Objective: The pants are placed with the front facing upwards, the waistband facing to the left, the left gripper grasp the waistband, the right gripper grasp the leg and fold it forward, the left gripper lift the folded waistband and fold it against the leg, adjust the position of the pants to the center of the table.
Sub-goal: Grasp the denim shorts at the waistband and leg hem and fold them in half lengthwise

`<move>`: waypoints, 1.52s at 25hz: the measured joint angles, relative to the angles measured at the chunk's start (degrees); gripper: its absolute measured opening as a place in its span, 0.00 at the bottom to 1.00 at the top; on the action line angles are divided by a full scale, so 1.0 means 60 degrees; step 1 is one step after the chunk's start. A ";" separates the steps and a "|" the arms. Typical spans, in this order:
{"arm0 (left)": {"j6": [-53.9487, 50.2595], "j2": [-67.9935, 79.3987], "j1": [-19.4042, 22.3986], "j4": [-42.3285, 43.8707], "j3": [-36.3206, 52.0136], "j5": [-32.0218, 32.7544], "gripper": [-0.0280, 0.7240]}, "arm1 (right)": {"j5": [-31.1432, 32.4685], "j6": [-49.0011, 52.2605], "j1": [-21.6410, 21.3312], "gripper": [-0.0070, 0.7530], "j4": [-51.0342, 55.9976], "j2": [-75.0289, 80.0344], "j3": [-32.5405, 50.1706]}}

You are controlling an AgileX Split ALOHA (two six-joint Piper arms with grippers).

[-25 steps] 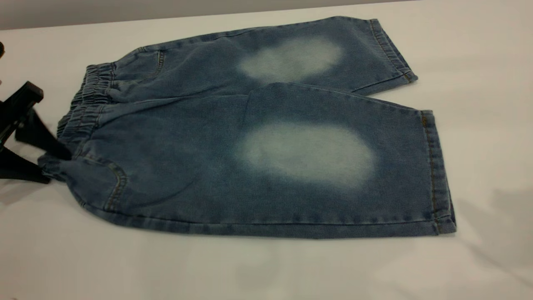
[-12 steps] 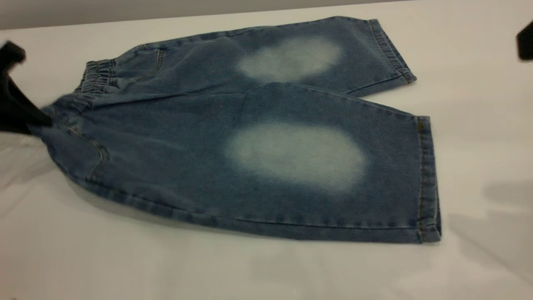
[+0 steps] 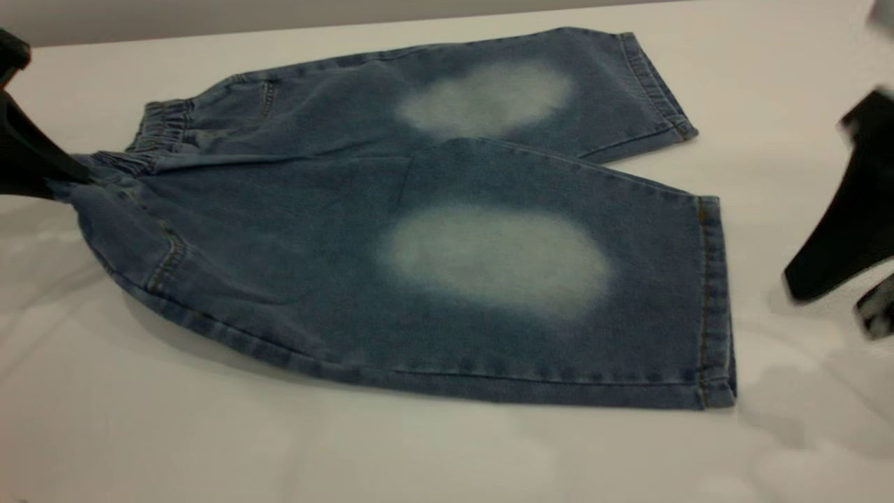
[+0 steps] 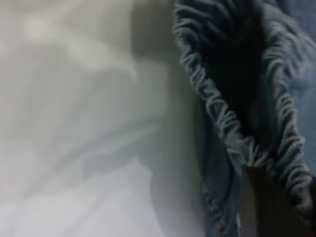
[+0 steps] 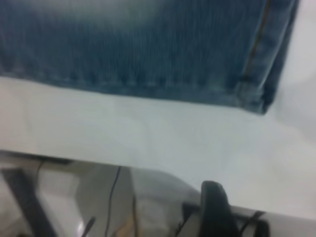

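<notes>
Exterior view cuts off most of the left gripper [image 3: 56, 183] at the frame's left edge; its black tip is clamped on the near corner of the waistband [image 3: 150, 136], lifted off the table [image 3: 419, 454]. Left wrist view shows ruffled elastic gaping open. At the right edge the right gripper [image 3: 834, 297] hangs blurred, apart from the leg [image 3: 503, 265]; whether its fingers are parted I cannot tell. The pants [image 3: 419, 209] lie front up, waistband leftward. Half a second ago that right gripper was barely in view, and the waistband corner sat a touch lower.
</notes>
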 joint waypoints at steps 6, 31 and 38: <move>0.0141 0.0000 0.0000 -0.0194 0.0000 0.0030 0.18 | 0.0277 -0.1963 0.0000 0.49 0.2137 0.1888 0.0000; 0.0152 0.0000 0.0000 -0.0225 -0.0006 0.0160 0.18 | 0.0207 -0.5621 0.0000 0.49 0.5563 0.4828 -0.0052; 0.0152 0.0008 0.0000 -0.0225 -0.0006 0.0160 0.18 | 0.0544 -0.6199 0.0000 0.49 0.5938 0.5289 -0.0144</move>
